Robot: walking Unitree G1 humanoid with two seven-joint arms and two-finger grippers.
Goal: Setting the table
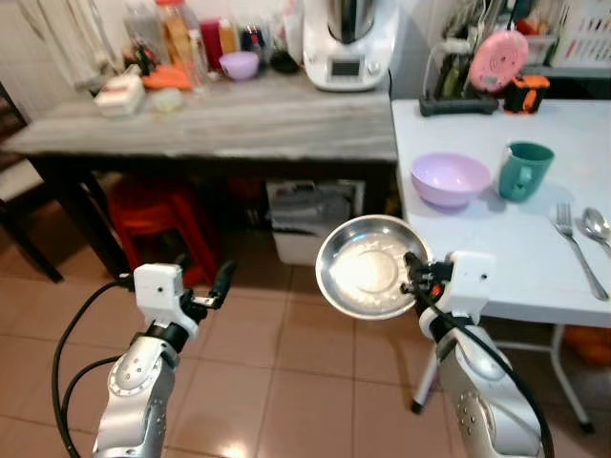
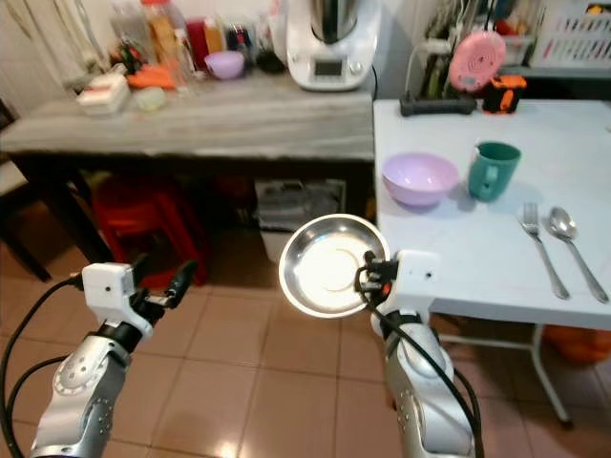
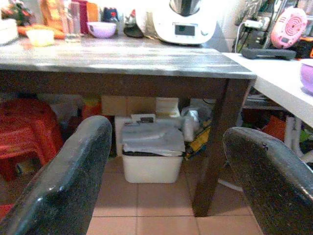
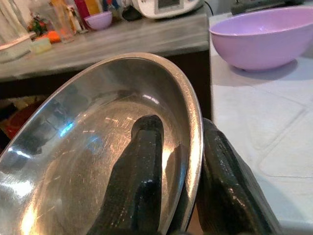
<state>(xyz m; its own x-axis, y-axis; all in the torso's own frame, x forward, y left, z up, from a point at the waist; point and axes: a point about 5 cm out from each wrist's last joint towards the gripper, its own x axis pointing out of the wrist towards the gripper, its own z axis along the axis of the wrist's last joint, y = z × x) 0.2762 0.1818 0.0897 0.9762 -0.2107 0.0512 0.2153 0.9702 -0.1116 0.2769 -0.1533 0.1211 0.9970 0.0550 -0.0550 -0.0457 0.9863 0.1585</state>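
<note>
My right gripper [image 1: 412,275] is shut on the rim of a round steel plate [image 1: 366,266], held in the air just off the near left edge of the white table [image 1: 496,258]. In the right wrist view one finger lies inside the steel plate [image 4: 88,147] and the other under its rim. On the table stand a lilac bowl [image 1: 450,178] and a teal mug [image 1: 524,169], with a fork [image 1: 576,246] and a spoon [image 1: 598,225] at the right. My left gripper [image 1: 221,286] is open and empty, high over the tiled floor.
A grey wooden side table [image 1: 220,129] at the left carries bottles, a small lilac bowl [image 1: 239,65] and a white kitchen machine [image 1: 349,43]. Under it are a red stool [image 1: 153,215] and a white bin [image 1: 310,219]. A pink gadget [image 1: 499,59] stands at the white table's back.
</note>
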